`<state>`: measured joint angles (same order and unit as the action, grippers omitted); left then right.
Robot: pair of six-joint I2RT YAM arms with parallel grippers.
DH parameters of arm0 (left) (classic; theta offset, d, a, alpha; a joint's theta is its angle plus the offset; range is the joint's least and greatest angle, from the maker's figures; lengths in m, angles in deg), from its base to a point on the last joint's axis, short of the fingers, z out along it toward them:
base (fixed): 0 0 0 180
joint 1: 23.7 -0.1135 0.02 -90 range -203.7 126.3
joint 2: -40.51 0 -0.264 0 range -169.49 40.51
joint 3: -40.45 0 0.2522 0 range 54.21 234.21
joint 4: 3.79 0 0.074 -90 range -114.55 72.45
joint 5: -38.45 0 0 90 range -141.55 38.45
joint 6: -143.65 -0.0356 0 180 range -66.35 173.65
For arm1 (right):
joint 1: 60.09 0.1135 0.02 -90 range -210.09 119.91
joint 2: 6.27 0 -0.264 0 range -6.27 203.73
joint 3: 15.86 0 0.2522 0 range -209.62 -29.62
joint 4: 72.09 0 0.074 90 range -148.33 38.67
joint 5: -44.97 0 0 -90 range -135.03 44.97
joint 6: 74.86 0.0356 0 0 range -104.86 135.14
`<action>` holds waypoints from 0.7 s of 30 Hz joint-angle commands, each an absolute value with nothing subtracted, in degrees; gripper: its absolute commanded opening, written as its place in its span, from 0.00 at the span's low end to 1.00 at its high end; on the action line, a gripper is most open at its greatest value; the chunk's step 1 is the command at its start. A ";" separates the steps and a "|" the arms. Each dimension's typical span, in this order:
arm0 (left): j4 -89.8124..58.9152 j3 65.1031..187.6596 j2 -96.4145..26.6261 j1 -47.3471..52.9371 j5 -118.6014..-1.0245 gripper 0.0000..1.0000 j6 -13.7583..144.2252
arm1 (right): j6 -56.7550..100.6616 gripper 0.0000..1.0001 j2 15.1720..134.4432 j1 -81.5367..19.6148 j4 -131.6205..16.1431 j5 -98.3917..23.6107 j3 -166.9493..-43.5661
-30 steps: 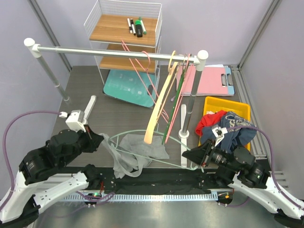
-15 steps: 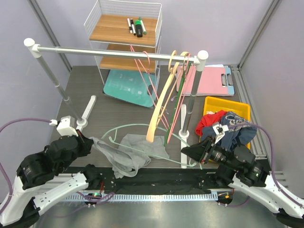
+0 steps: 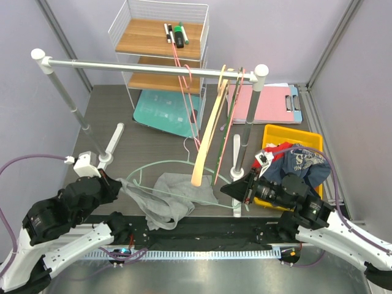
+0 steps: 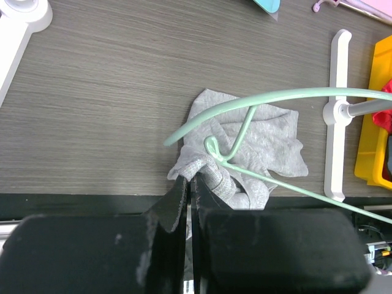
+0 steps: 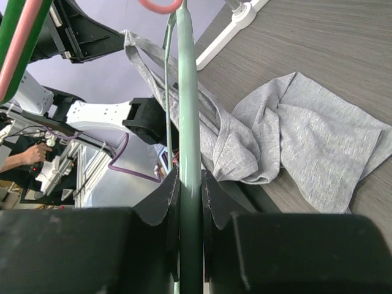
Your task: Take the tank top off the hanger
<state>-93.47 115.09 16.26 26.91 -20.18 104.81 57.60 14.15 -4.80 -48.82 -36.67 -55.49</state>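
Late stage, by the look of it. The grey tank top [image 3: 176,191] lies mostly heaped on the worktop [image 3: 141,144], but one strap is stretched toward the left gripper [image 4: 190,184], which is pinched fully closed on that fabric. The mint hanger [image 3: 160,163] sits low over the heap, and the right gripper [image 5: 190,184] is clamped tight on its thin bar, jaws barely apart.

In the left wrist view, cloth bunches below the hanger's bare end, so I judge the strap is already off that shoulder. What's left is to draw the two apart until the loop slips free.

It's crowded around them. The white rack foot [image 3: 237,174] stands just beside the right gripper. The cream hanger [image 3: 207,144] and its pink and green neighbours dangle from the rail [image 3: 147,66], right over the work. That's the likeliest snag if the mint hanger lifts. The yellow bin [image 3: 294,136] of clothes sits to the right, the wire shelf [image 3: 162,37] well behind.
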 commanded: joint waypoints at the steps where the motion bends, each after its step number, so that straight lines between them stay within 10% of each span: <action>1: -92.43 114.51 17.39 27.10 -19.91 0.00 106.65 | 53.56 0.01 16.74 -4.89 -56.49 -35.37 -60.64; 21: -94.19 117.14 18.54 27.10 -18.15 0.00 106.30 | 50.65 0.01 25.72 -4.98 -57.37 -30.88 -65.75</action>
<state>-93.98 115.18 18.01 26.91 -20.09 105.75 51.24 26.02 -4.80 -51.53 -31.82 -63.91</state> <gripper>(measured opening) 0.005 0.185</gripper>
